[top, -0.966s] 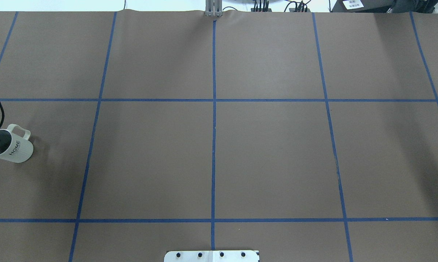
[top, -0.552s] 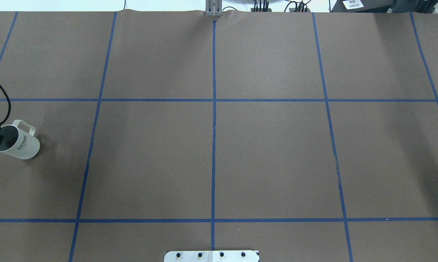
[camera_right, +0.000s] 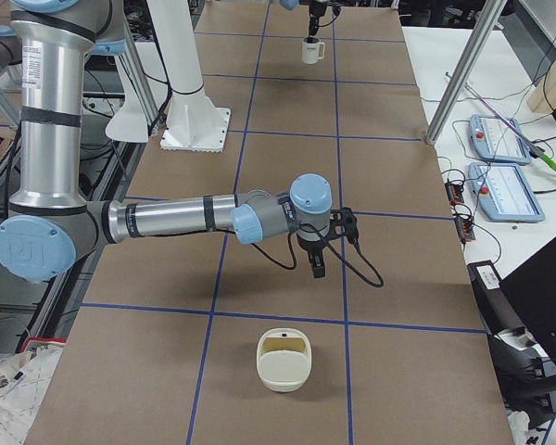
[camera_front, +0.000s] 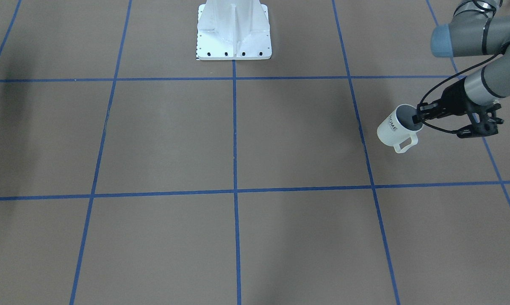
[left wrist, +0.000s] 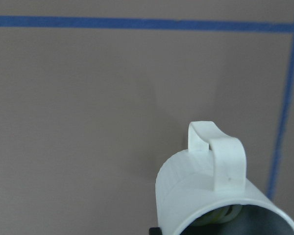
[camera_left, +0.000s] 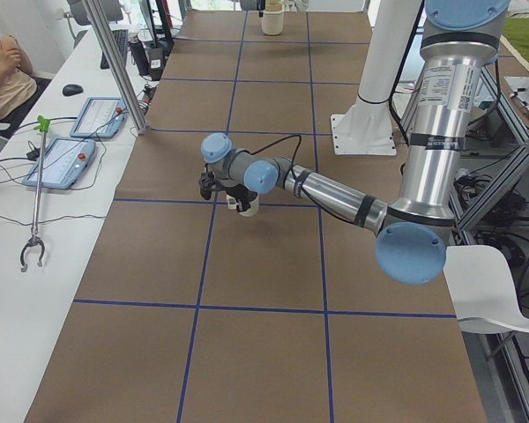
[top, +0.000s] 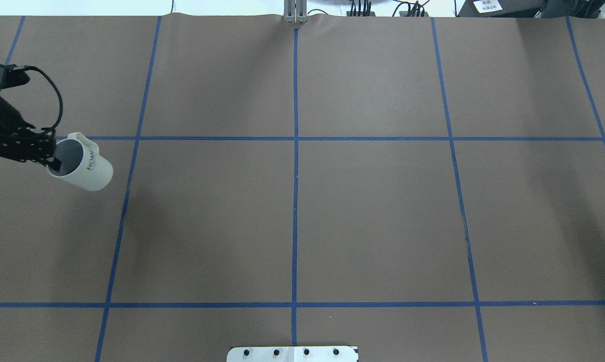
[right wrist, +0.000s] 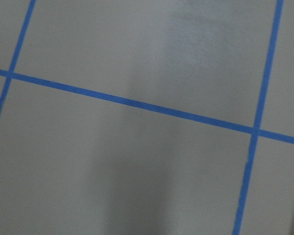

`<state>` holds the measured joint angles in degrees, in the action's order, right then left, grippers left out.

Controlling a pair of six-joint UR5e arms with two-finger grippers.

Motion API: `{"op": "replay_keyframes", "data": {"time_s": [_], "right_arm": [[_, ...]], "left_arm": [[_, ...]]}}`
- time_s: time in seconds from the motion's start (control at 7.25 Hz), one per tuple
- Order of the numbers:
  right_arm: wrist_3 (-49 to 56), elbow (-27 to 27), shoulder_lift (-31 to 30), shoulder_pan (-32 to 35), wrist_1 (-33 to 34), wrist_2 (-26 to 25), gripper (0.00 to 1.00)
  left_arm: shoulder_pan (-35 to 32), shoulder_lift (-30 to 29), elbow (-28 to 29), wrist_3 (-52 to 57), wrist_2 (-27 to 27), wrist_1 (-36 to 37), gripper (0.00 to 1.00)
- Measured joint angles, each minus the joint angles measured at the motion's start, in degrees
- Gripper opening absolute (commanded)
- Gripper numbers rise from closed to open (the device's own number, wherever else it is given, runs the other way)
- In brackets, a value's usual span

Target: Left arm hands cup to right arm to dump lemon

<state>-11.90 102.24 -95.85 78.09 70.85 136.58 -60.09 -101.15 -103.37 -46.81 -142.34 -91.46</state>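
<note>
Reading "HOME", the cup (camera_front: 391, 131) (tilted) hangs from the left end effector (camera_front: 417, 120).

The cup (camera_front: 394, 129) carries the only legible word: dark capitals reading "HOME" on its side, seen sideways from the front. From overhead, at the worktop's (top: 302, 201) left, the word is less clear. A white sticker (camera_left: 443, 86) on the left arm's (camera_left: 335, 189) upright tube and a white label (top: 487, 5) on a dark box at the far right are too small to read.
</note>
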Motion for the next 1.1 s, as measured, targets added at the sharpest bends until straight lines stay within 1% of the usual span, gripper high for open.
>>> {"op": "replay_keyframes", "data": {"time_s": [0.14, 0.28, 0.41, 0.55, 0.69, 0.83, 0.97, 1.1], "right_arm": [[-5.1, -0.6, 0.2, -4.5, -8.3, -2.6, 0.99], [-9.7, -1.1, 0.5, -10.2, -17.2, -8.5, 0.99], [-15.1, -1.4, 1.6, -16.2, -24.0, -14.9, 0.99], [-21.1, -1.3, 4.6, -21.5, -27.6, -20.1, 0.99], [-25.9, -0.8, 8.0, -25.5, -29.0, -23.5, 0.99], [-30.1, 0.6, 11.4, -29.5, -29.6, -27.5, 0.99], [-34.1, 2.8, 14.0, -34.5, -29.7, -34.1, 0.99], [-36.8, 4.9, 15.2, -39.7, -29.8, -41.8, 0.99]], "left_arm": [[3.0, -4.3, -0.2, -7.9, 0.2, 0.2, 0.00], [6.7, -8.6, -0.1, -15.7, 1.1, 0.2, 0.00], [9.7, -12.7, 0.2, -22.1, 4.0, 0.5, 0.00], [12.1, -16.7, 0.4, -26.9, 7.8, 1.7, 0.00], [14.2, -21.2, 1.1, -30.6, 11.2, 5.1, 0.00], [16.0, -27.5, 3.3, -33.1, 14.9, 10.7, 0.00], [16.9, -33.8, 7.4, -34.3, 17.5, 15.4, 0.00], [17.1, -37.8, 11.0, -35.5, 18.6, 17.4, 0.00]]}}
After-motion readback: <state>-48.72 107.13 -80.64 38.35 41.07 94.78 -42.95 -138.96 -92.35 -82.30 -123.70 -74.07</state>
